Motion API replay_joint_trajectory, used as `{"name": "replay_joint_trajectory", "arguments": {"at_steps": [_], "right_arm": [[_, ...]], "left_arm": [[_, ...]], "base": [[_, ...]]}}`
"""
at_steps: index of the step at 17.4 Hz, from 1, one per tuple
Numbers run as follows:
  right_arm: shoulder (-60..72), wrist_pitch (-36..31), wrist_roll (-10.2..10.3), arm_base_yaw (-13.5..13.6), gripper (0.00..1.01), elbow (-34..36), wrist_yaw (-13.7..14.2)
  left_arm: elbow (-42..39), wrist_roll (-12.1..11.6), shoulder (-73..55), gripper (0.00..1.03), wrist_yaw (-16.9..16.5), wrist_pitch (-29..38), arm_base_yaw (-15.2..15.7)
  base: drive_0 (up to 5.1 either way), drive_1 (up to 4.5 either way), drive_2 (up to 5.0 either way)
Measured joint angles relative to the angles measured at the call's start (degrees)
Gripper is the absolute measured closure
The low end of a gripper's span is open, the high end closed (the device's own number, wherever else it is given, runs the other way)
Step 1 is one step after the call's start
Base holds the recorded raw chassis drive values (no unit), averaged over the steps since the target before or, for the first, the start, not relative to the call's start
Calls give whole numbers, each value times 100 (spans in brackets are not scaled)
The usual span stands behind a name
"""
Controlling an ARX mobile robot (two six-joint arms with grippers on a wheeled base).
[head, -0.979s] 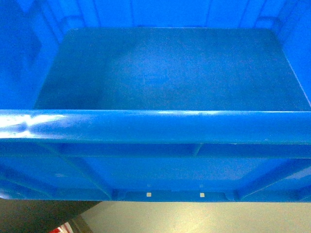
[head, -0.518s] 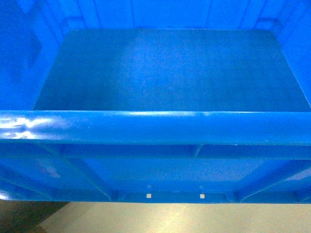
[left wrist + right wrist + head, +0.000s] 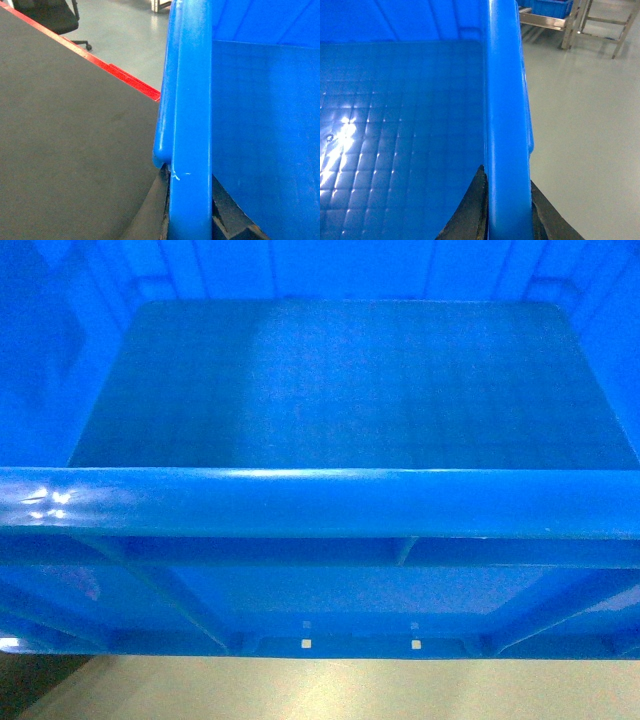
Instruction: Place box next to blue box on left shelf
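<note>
The box (image 3: 340, 390), a glossy bright-blue plastic crate with a thick rounded rim and grid-textured floor, is filling the head view above pale floor (image 3: 330, 690). The right gripper (image 3: 506, 210) is clamping dark fingers on the box's right rim; the left gripper (image 3: 187, 220) is gripping its left rim, beside a matte dark red-edged surface (image 3: 65, 140)
</note>
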State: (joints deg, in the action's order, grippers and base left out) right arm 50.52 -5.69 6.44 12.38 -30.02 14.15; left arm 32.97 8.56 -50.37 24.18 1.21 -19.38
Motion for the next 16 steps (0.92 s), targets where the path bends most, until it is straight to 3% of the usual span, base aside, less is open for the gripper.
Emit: {"name": "replay_joint_trajectory", "arguments": {"at_steps": [16], "right_arm": [[0,-11,0,0,91,0,0]], "left_arm": [[0,0,0,94,2,4,0]], "base": [[-158,-158,-158]]}}
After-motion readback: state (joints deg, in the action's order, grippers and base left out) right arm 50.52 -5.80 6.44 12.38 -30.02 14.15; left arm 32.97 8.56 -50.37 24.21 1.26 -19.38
